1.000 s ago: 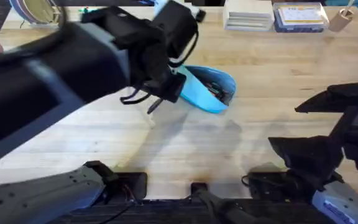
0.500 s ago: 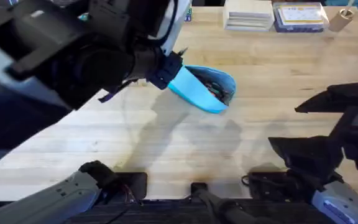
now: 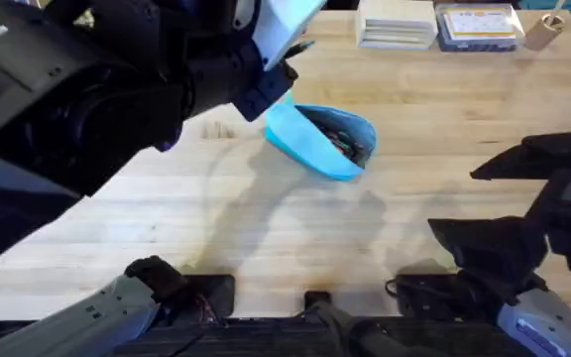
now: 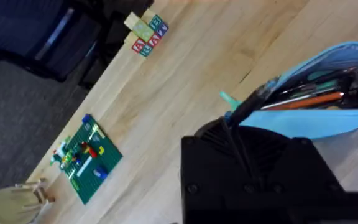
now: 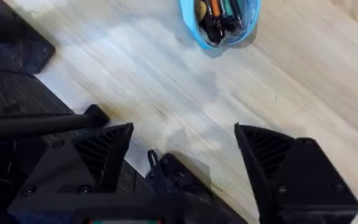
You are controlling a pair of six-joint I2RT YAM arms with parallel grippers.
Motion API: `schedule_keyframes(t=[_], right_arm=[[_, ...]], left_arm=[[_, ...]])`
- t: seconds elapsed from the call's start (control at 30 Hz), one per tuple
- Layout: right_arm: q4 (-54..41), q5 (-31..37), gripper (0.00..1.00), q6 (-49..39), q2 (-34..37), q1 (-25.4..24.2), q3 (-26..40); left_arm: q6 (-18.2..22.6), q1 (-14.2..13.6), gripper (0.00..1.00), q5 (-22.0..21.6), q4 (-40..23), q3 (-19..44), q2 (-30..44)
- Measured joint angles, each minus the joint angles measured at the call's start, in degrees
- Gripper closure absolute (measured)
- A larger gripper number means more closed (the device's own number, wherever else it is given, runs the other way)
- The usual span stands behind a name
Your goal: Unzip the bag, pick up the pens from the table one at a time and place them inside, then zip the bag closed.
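Observation:
The light-blue bag (image 3: 310, 149) lies on the table (image 3: 266, 228) just past the middle, unzipped, with several pens (image 3: 347, 145) showing in its dark inside. My left gripper (image 3: 278, 89) hovers at the bag's left end, its arm large and dark across the upper left. In the left wrist view a slim black pen (image 4: 257, 102) is held in my gripper, high above the table and outside the bag (image 4: 328, 121) with its orange and green pens. My right gripper (image 3: 479, 203) hangs high at the right, open and empty, with the bag (image 5: 219, 22) well ahead of its fingers (image 5: 104, 155).
A white box (image 3: 397, 22) and a clear box with blue contents (image 3: 476, 27) stand at the table's back right. Toy letter blocks (image 4: 146, 34) and a green brick plate (image 4: 86, 155) lie along the far left edge. Bare wood stretches from the bag to the front edge.
My left arm has swung up and toward the far side, bringing its gripper and the pen higher and farther back at the bag's left end. The right arm has stayed still.

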Motion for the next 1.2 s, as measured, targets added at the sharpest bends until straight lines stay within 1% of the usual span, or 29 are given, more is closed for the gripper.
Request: schedule_keyframes(t=[0.1,0.2,0.23,0.27,0.47,0.6,0.73,0.9,1.2], right_arm=[[-0.02,0.01,0.003,0.00,0.00,0.00,0.00],[-0.02,-0.01,0.003,0.00,0.00,0.00,0.00],[-0.02,-0.01,0.003,0.00,0.00,0.00,0.00],[-0.02,-0.01,0.003,0.00,0.00,0.00,0.00],[-0.04,-0.01,0.003,0.00,0.00,0.00,0.00],[-0.03,-0.01,0.003,0.00,0.00,0.00,0.00],[-0.04,0.00,0.004,0.00,0.00,0.00,0.00],[-0.04,-0.01,0.004,0.00,0.00,0.00,0.00],[-0.04,-0.01,0.004,0.00,0.00,0.00,0.00]], left_arm=[[0.85,0.00,0.958,1.67,0.82,0.00,0.00],[1.25,0.00,0.958,4.42,1.33,0.00,0.09],[1.38,0.00,0.958,5.69,1.44,0.00,0.19],[1.57,0.00,0.959,10.42,1.66,0.00,1.14],[1.81,0.00,0.958,17.21,1.64,0.00,4.09],[3.81,0.00,0.959,21.51,1.66,0.00,6.21],[5.55,0.00,0.959,23.90,2.42,0.00,7.99],[6.67,0.00,0.959,26.33,4.12,0.00,9.85],[7.01,0.00,0.959,28.26,5.29,0.00,11.84]])
